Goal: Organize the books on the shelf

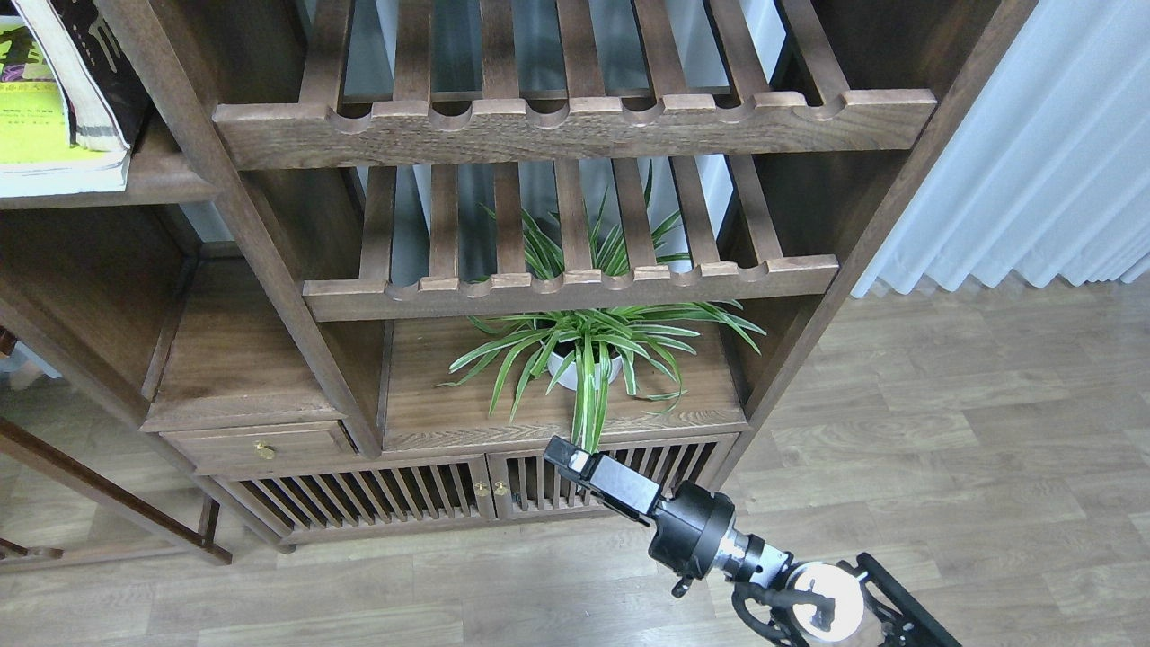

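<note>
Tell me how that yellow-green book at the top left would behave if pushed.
The yellow-green book lies flat on the shelf, so it would probably slide, not tip. The dark book leaning on it may slump. Its soft-looking page edges suggest some flex.
</note>
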Motion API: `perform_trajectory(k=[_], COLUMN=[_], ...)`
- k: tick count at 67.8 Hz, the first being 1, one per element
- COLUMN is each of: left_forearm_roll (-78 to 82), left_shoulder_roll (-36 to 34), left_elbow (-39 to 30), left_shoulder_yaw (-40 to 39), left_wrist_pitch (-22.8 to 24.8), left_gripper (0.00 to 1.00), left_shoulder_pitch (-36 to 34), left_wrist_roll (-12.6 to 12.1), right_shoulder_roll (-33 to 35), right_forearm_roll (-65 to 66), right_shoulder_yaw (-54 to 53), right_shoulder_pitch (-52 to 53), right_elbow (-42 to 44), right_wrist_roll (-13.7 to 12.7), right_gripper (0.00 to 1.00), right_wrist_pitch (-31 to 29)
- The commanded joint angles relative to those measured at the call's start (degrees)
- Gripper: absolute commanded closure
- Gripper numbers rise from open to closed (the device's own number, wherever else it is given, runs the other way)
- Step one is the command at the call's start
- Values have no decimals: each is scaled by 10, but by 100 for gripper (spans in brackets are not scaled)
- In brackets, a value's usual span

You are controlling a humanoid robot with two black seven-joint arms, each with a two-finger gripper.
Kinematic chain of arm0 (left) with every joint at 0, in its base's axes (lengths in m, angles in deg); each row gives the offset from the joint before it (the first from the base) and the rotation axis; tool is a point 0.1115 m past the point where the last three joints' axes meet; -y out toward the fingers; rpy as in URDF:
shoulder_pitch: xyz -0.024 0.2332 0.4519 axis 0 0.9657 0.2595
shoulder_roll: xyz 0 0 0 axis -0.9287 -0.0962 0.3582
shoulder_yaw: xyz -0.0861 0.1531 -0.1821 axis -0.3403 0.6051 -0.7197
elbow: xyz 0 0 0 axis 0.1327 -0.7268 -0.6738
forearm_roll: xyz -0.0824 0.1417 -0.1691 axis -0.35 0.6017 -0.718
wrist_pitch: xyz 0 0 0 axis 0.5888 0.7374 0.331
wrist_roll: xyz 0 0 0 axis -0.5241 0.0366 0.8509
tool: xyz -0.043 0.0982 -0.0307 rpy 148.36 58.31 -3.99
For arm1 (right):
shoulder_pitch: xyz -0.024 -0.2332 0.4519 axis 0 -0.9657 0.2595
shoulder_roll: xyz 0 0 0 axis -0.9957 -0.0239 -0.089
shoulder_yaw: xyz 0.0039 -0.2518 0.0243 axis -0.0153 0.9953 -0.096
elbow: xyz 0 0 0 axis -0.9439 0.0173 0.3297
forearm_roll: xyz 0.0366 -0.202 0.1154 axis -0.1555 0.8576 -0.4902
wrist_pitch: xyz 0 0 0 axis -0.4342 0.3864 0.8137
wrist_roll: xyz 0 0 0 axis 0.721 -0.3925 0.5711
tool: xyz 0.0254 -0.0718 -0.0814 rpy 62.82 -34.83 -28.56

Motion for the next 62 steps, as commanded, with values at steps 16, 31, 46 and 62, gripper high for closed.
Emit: perform_trajectory(k=[16,31,46,62], left_forearm_roll=[-98,-123,-97,-20], left_shoulder_roll=[136,231,361,413], left_elbow=[1,12,93,116], left_shoulder_yaw=[52,-32,-222,-269], left_wrist_pitch=[0,0,0,0], left_gripper=[0,0,0,0], left_shoulder_pitch=[153,268,428,468], left_wrist_roll=[178,180,166,167], right_shoulder_roll=[0,0,0,0], right_forearm_roll=[1,5,6,5], right_shoulder_yaw=[4,9,5,1], right_shoulder_pitch=[-5,-2,18,50], right_elbow=[1,3,5,8], right_wrist_roll=[0,0,0,0], right_gripper=[1,1,1,1], right_wrist_pitch=[0,0,0,0])
